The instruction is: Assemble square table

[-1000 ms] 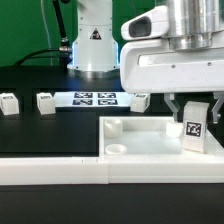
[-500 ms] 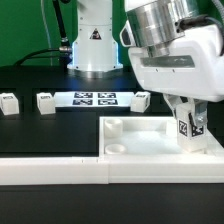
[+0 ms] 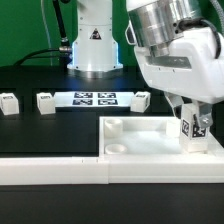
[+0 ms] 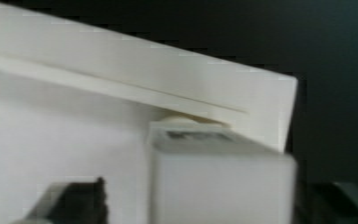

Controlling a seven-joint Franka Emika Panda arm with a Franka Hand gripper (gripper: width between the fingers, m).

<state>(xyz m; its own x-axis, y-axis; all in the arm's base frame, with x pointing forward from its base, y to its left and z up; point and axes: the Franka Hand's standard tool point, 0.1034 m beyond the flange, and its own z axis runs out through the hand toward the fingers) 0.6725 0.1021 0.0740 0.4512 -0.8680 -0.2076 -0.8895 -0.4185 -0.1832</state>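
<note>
1. My gripper hangs over the corner of the table top at the exterior view's right, wrist tilted.
2. Jaws stand wide. In the wrist view my dark fingers sit on either side of the upright leg. There is a clear gap on one side and a thinner one on the other. I hold nothing.
3. The upright leg stands on end inside the table top, close against the raised rim. Its black-and-white tag faces the exterior camera.
4. The table top lies flat on the black table, rim up. A round corner socket shows at its near corner on the exterior view's left.
5. A long white border rail runs along the near edge, just beside the table top. I cannot tell whether they touch.
6. Three more legs lie in a row farther back on the black table. The first spare leg and the second spare leg are at the exterior view's left. The third spare leg is nearer the middle.
7. The marker board lies flat between the second and third spare legs.
8. The wrist view is blurred; the seat of the upright leg cannot be made out.
</note>
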